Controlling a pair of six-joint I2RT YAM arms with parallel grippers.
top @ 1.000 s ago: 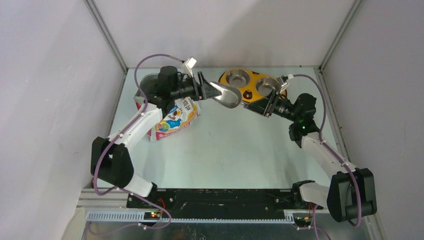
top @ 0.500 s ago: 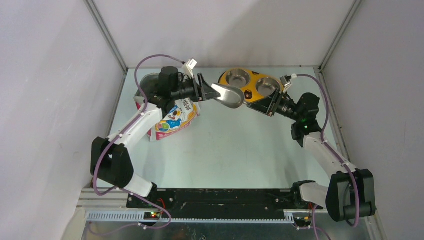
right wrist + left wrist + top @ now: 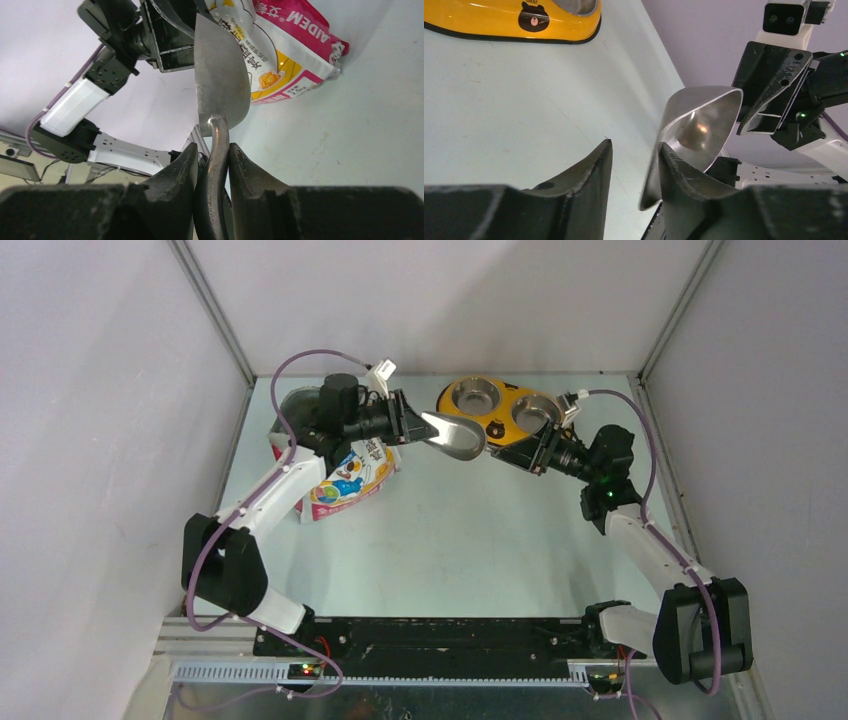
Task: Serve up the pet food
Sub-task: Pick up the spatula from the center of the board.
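Observation:
A grey metal scoop [image 3: 458, 435] hangs in the air between both arms. My right gripper [image 3: 213, 146] is shut on its handle [image 3: 218, 150], fingers pressed on both sides. My left gripper [image 3: 635, 144] straddles the front rim of the scoop bowl [image 3: 701, 127]. One finger [image 3: 684, 175] lies against the bowl's inside, the other [image 3: 589, 170] stands apart from it, so the jaws are open. The scoop bowl looks empty. The pet food itself is hidden; its glossy cat-print bag [image 3: 345, 480] lies under the left arm, and that same bag [image 3: 295, 45] fills the back of the right wrist view.
The yellow double-bowl feeder [image 3: 505, 410] sits at the back of the table, just behind the scoop, both steel bowls [image 3: 474, 395] looking empty. Its yellow side [image 3: 499, 20] is at the top of the left wrist view. Walls close off three sides.
The left jaws have narrowed around the scoop's front rim. The scoop and the right gripper have hardly shifted.

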